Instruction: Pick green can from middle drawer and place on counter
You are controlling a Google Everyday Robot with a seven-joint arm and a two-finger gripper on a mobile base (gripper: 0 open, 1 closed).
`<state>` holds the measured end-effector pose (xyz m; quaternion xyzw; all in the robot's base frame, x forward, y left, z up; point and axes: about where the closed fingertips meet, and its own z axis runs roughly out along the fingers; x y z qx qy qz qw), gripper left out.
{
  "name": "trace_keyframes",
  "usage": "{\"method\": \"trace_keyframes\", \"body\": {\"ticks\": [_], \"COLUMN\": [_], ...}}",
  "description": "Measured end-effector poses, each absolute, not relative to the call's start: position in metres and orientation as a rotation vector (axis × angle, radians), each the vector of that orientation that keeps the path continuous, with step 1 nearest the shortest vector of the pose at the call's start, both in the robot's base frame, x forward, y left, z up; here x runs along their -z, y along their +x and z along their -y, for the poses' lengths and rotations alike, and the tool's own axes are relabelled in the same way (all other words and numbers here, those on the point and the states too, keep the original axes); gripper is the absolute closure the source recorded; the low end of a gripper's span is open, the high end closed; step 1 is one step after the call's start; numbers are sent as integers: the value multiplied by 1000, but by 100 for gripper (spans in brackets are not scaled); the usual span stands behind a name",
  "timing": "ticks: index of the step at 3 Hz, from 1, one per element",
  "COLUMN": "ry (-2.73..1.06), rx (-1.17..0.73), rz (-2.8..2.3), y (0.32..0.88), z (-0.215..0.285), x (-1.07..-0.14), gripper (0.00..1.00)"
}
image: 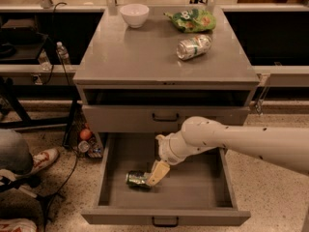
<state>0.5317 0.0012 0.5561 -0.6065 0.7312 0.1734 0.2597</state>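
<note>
The green can point(136, 179) lies on its side on the floor of the open middle drawer point(193, 190), left of centre. My gripper point(157, 173) reaches down into the drawer and sits right against the can's right end. My white arm point(231, 141) comes in from the right, above the drawer. The counter point(140, 57) is the grey cabinet top above the drawers.
On the counter are a white bowl point(134, 14), a green snack bag point(190, 20) and a paler dented can point(193, 47). A taller-faced drawer point(165, 116) is closed above the open one. A person's shoes point(41, 159) and cables lie on the floor at left.
</note>
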Motion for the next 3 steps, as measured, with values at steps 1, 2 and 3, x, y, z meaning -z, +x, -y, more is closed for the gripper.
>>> {"method": "trace_keyframes", "body": {"ticks": [1,2,3], "ry": [-1593,-1583,-1614], "rx": [-493,-511,-499], "rz": [-2001,-2004,-2008], "y": [542,544,540], "z": [-13,-31,-46], "x": [-511,-471,-445], "gripper": [0,0,0]}}
